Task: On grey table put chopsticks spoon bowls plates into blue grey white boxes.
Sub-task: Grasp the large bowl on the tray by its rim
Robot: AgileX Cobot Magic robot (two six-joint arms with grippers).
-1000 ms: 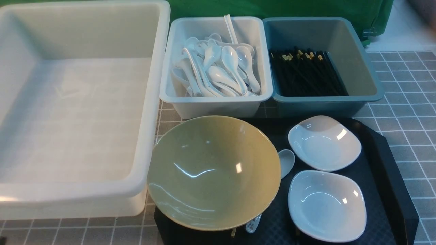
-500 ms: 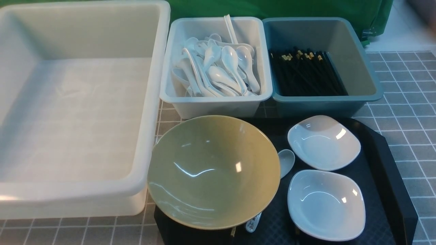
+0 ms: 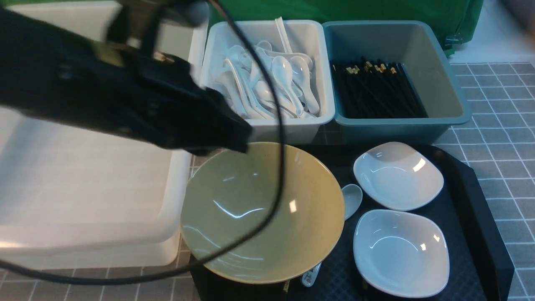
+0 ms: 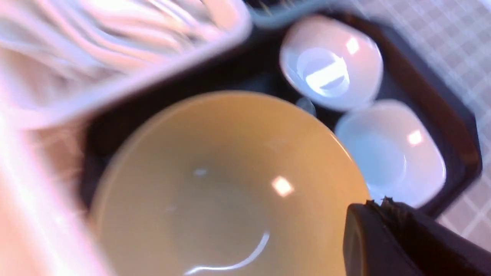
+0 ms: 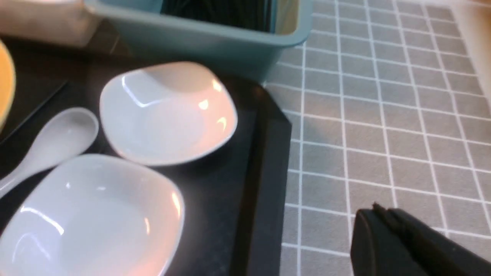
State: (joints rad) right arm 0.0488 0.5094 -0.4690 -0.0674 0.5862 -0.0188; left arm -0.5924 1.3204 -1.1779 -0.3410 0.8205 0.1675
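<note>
We see a grey table ruled into small squares by thin white lines, and behind it a green cloth closes off the room. On the table's left stands the large translucent white tub, with nothing visible in it. Beside it at the back stands the grey-white box with a heap of white spoons. Next comes the blue-grey box with a bundle of black chopsticks. In front of these two boxes lies a black tray with cut corners. It carries the yellowish bowl on its left and two white plates on its right, one farther and one nearer. The spoon lies between bowl and plates, its handle running under the bowl's rim. The left gripper hovers at the bowl's far left rim. Its arm crosses above the tub, and a black cable loops over the bowl. Its fingers are clenched together and grasp nothing; we cannot tell whether they touch the rim. The right gripper shows only in its own wrist view, above the grid just beside the tray's right edge, its fingers closed on nothing.
</note>
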